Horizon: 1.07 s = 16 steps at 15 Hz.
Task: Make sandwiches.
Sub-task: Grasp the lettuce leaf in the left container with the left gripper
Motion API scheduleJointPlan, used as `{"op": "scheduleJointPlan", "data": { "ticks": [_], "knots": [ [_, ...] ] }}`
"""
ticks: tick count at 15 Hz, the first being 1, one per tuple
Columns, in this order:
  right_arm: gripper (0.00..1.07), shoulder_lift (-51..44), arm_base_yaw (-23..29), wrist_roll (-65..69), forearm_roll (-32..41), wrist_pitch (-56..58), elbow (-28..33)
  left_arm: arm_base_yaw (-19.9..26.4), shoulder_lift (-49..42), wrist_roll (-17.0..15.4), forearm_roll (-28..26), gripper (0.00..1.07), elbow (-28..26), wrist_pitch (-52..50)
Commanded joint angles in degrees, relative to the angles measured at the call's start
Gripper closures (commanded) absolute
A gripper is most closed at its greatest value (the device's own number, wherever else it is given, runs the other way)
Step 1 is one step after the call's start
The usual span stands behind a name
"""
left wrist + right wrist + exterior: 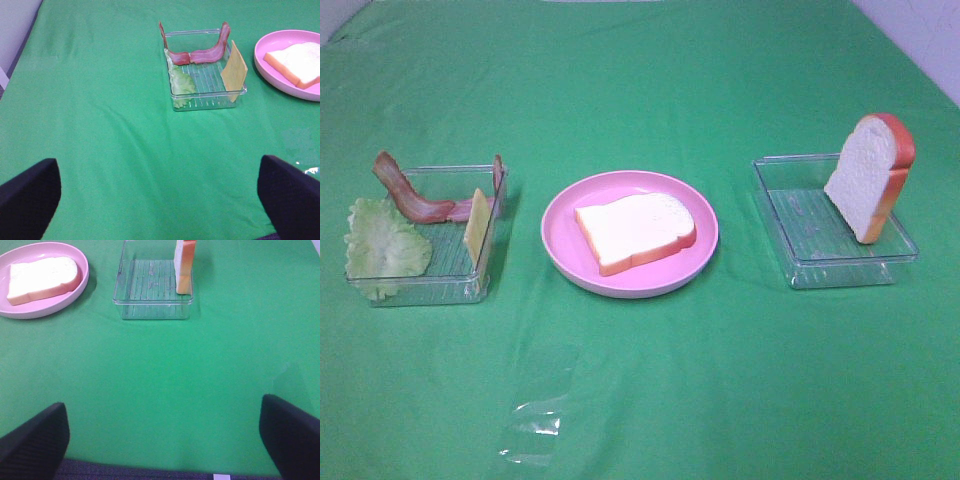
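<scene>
1. Left gripper [157, 167], left wrist view: the jaws are spread wide and grip nothing.
2. Its fingers [30, 200]: two dark, matte pads with rounded tips, one at each side edge of the frame, well apart and level with one another.
3. Left wrist: pitched forward and downward, so that the fingers point ahead of the arm.
4. Right gripper [160, 407], right wrist view: the jaws are likewise spread wide and grip nothing.
5. Its fingers [35, 440]: dark pads with a fine ribbed texture, one at each side edge of the frame, well apart and level.
6. Right wrist: pitched forward and downward like the left.
</scene>
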Motion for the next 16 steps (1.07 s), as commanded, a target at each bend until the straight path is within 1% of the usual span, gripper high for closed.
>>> {"op": "scheduleJointPlan", "data": {
  "ticks": [1, 7, 10, 13, 15, 16],
  "knots": [
    [0.08, -1.8, -0.1, -0.5, -0.1, -0.2, 0.2, 0.2, -0.1, 0.1, -0.5, 0.07, 0.1, -0.2],
    [0.08, -1.8, -0.1, -0.5, -0.1, -0.2, 0.2, 0.2, -0.1, 0.1, -0.5, 0.07, 0.1, -0.2],
    [0.08, -1.8, -0.1, -0.5, 0.1, -0.2, 0.2, 0.2, 1.1, -0.8, 0.6, 0.07, 0.1, -0.2],
    [0.08, -1.8, -0.1, -0.5, 0.1, -0.2, 0.2, 0.2, 5.3, -1.2, 1.1, 0.09, 0.1, -0.3],
    [0.08, -1.8, -0.1, -0.5, 0.1, -0.2, 0.2, 0.2, 11.3, -1.2, 1.1, 0.09, -0.7, -1.3],
    [0.08, -1.8, -0.1, -0.5, 0.1, -0.2, 0.2, 0.2, 14.4, -1.2, 1.1, 0.09, -1.7, -3.4]
  ]
}}
